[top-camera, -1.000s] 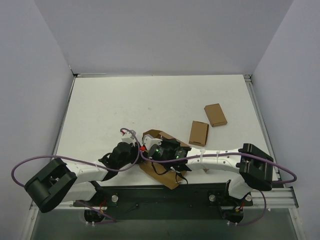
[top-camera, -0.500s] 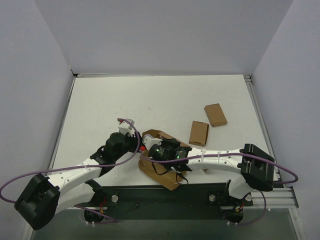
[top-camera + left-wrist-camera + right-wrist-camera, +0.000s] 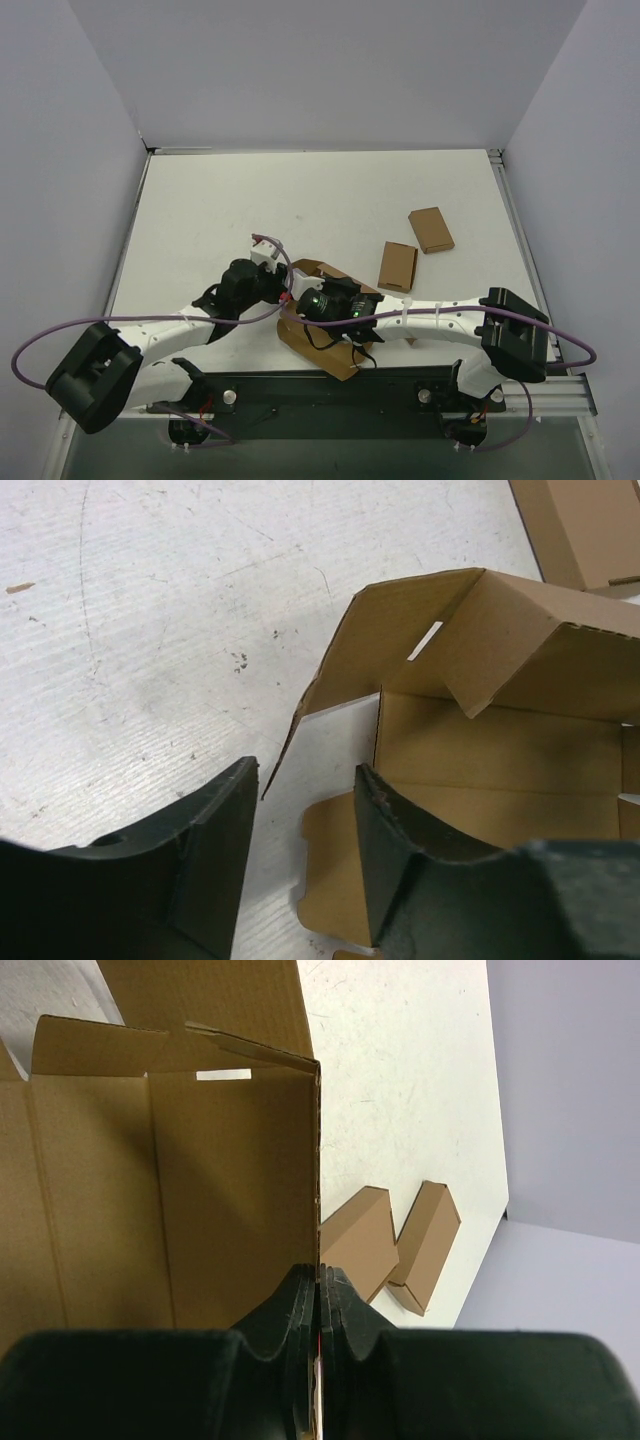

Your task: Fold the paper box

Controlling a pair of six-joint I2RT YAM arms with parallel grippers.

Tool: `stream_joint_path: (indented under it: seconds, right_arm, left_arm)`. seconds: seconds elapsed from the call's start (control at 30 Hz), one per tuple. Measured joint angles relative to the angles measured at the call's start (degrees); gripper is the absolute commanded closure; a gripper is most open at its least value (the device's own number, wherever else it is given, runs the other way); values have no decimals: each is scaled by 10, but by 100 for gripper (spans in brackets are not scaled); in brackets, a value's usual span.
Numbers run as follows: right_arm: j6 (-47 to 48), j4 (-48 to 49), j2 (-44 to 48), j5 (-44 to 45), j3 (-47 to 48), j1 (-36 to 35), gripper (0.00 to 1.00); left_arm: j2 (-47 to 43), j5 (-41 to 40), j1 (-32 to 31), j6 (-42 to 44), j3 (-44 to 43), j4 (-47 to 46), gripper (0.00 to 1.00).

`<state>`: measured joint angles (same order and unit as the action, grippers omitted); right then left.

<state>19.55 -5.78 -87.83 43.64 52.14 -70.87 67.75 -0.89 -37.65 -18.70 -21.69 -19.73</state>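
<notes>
The paper box (image 3: 335, 358) is a brown, partly raised cardboard piece near the table's front edge, half hidden under my arms. My right gripper (image 3: 318, 298) is shut on the top edge of one upright wall; the right wrist view shows the fingers (image 3: 318, 1282) pinching that edge of the box (image 3: 180, 1190). My left gripper (image 3: 280, 289) is open at the box's left side. In the left wrist view it (image 3: 305, 815) stands over a low flap and bare table in front of the box's open inside (image 3: 500, 745), holding nothing.
Two small closed brown boxes (image 3: 397, 266) (image 3: 430, 229) lie to the right of the paper box, also in the right wrist view (image 3: 355, 1240) (image 3: 425, 1245). Grey walls surround the white table (image 3: 300, 200). A black rail (image 3: 330, 390) runs along the front edge.
My left arm has swung up and toward the back of the table, bringing its open gripper to the box's left side. The right gripper has kept its hold and has not moved.
</notes>
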Motion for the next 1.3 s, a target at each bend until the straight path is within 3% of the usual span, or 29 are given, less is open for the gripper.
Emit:
stream_joint_path:
  seconds: [0.27, 0.37, 0.4, 0.5, 0.87, 1.13, 1.3]
  right_arm:
    - [0, -10, 0, 0, 0, 0, 100]
    - [0, -11, 0, 0, 0, 0, 100]
    - [0, -12, 0, 0, 0, 0, 100]
    - [1, -20, 0, 3, 0, 0, 100]
    - [2, -31, 0, 9, 0, 0, 100]
    - [-3, -48, 2, 16, -3, -2, 100]
    - [-22, -68, 12, 20, -10, -12, 85]
  left_arm:
    - [39, 30, -2, 14, 1, -87, 59]
    - [49, 37, -6, 15, 1, -124, 75]
    - [53, 39, -8, 15, 1, -132, 86]
    - [62, 41, -16, 16, 1, -141, 95]
    - [51, 20, -78, -24, 8, -142, 95]
    - [51, -103, -132, -54, 14, -138, 97]
    - [51, -197, -176, -64, 16, -129, 99]
